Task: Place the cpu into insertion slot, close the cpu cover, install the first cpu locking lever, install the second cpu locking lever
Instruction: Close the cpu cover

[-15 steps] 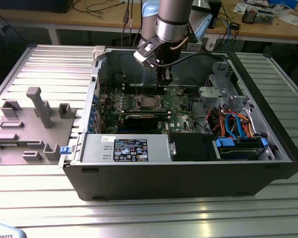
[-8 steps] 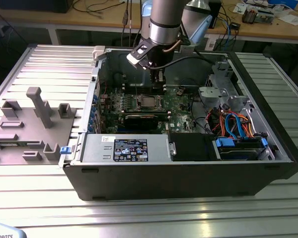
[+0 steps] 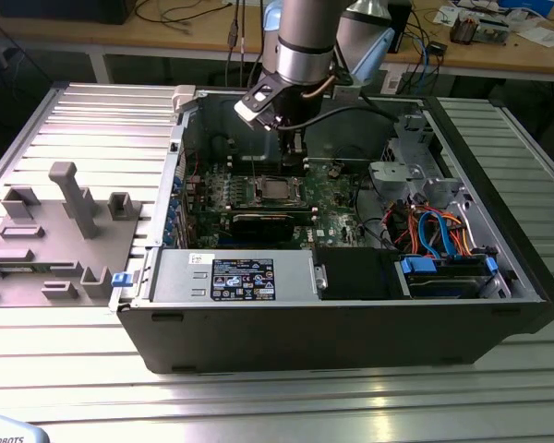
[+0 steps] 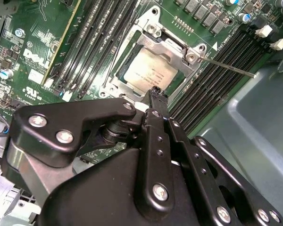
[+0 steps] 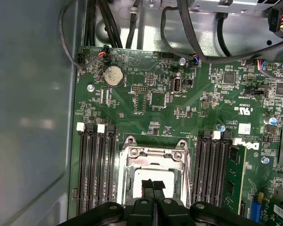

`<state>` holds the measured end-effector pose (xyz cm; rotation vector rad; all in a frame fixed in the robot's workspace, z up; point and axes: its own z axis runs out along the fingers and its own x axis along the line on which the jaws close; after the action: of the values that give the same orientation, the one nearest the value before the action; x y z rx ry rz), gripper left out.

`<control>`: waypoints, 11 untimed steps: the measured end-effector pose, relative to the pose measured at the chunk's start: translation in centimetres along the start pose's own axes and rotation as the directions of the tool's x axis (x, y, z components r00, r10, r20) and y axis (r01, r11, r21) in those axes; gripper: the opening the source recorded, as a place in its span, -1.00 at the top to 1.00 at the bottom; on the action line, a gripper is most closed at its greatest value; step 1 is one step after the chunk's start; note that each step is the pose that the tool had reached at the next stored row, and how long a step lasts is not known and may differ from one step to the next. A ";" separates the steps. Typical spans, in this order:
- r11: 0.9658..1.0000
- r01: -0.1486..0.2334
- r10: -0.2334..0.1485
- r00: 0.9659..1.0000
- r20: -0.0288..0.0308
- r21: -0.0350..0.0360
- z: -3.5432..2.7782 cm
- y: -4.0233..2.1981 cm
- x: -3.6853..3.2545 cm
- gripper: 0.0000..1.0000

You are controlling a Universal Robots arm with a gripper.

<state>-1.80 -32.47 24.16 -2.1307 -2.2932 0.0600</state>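
The cpu (image 4: 148, 73) lies flat in the insertion slot on the green board; its silvery top also shows in the exterior view (image 3: 275, 189) and first wrist view (image 5: 140, 178). The slot's contact field is hidden under it. The cpu cover (image 4: 172, 47) lies down around the chip as a metal frame (image 5: 153, 162). A thin locking lever (image 4: 226, 66) sticks out from the socket's corner across the memory slots. My gripper (image 4: 155, 92) hangs just above the chip's edge, fingers shut together with nothing between them (image 5: 153, 186), under the arm's wrist (image 3: 294, 157).
Long black memory slots (image 5: 96, 169) flank the socket on both sides (image 5: 217, 165). The open case's grey wall (image 5: 33, 108) stands close by. Cables (image 5: 193, 33) run above the board. A drive cage with blue and orange cables (image 3: 439, 231) sits at the exterior view's right.
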 end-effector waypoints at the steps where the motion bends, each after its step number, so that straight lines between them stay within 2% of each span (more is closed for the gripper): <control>1: 1.000 0.000 0.000 1.000 0.000 0.000 0.04 -0.01 0.00 0.79; 11: 1.000 0.000 0.000 1.000 0.000 0.000 0.42 -0.47 0.05 0.79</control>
<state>-2.29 -32.47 23.75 -2.1307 -2.2932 0.0599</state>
